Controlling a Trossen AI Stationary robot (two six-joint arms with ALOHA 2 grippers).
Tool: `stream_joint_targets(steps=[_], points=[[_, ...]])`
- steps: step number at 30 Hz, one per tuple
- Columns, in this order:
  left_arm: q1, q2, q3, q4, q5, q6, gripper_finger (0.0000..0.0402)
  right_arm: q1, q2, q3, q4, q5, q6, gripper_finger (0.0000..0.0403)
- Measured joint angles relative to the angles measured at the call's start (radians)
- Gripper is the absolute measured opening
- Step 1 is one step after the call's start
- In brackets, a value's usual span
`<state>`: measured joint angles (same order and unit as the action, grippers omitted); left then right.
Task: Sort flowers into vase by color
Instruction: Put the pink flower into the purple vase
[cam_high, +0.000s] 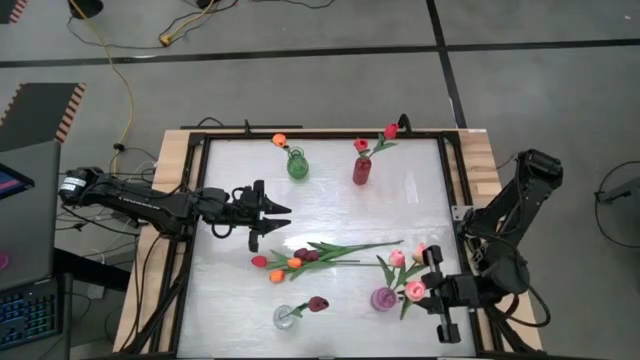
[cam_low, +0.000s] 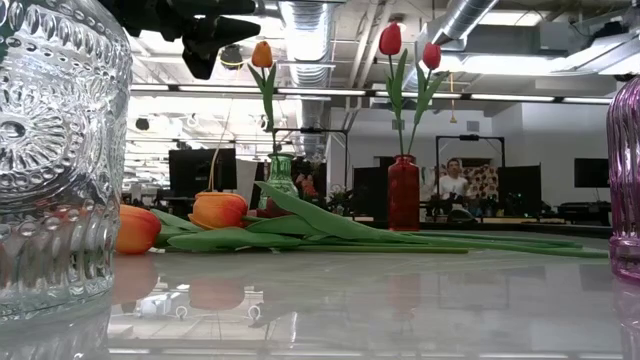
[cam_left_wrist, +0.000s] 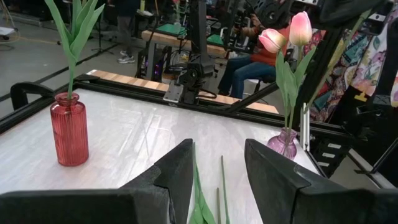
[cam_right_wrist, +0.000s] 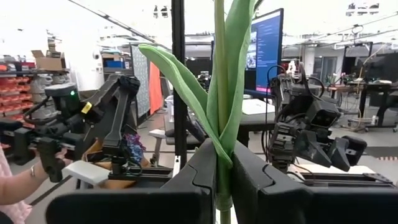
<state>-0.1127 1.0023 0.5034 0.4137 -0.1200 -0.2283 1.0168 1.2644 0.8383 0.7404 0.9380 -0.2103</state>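
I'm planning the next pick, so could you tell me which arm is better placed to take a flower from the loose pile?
Probably the left. The left gripper hangs part open well above the loose flowers, stems visible between its fingers, while the right gripper is shut on a pink tulip by the purple vase.

- We identify the location as a robotics lab or open workshop hall, not a home or shop.
- We see a bare grey concrete floor (cam_high: 300, 40) with dark seams around the table, and a yellow cable (cam_high: 120, 70) trailing loose across it.
- We note exposed ceiling ducts (cam_low: 310, 30) and strip lights overhead in the low view.
- We observe a wooden-edged table (cam_high: 170, 160) fitted with a black metal frame (cam_high: 320, 133).
- We find a large monitor (cam_right_wrist: 267, 43), shelving with boxes (cam_right_wrist: 46, 62) and other robot arms (cam_right_wrist: 311, 124) on stands in the background.
- We see seated people (cam_low: 455, 185) at distant workbenches.
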Motion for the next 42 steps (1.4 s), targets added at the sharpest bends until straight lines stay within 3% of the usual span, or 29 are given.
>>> stream_joint_targets(steps=[14,21,42], points=[[0.000,0.000,0.000,0.000,0.000,0.000,0.0132,-0.039,0.056,0.000,0.000,-0.045,-0.011,0.0056],[0.000,0.000,0.000,0.000,0.000,0.010,0.0132,-0.036,0.084,0.000,0.062,-0.047,-0.102,0.0056],[0.000,0.000,0.000,-0.004,0.003,0.014,0.0132,-0.038,0.084,0.000,-0.023,-0.018,-0.049,0.0056]])
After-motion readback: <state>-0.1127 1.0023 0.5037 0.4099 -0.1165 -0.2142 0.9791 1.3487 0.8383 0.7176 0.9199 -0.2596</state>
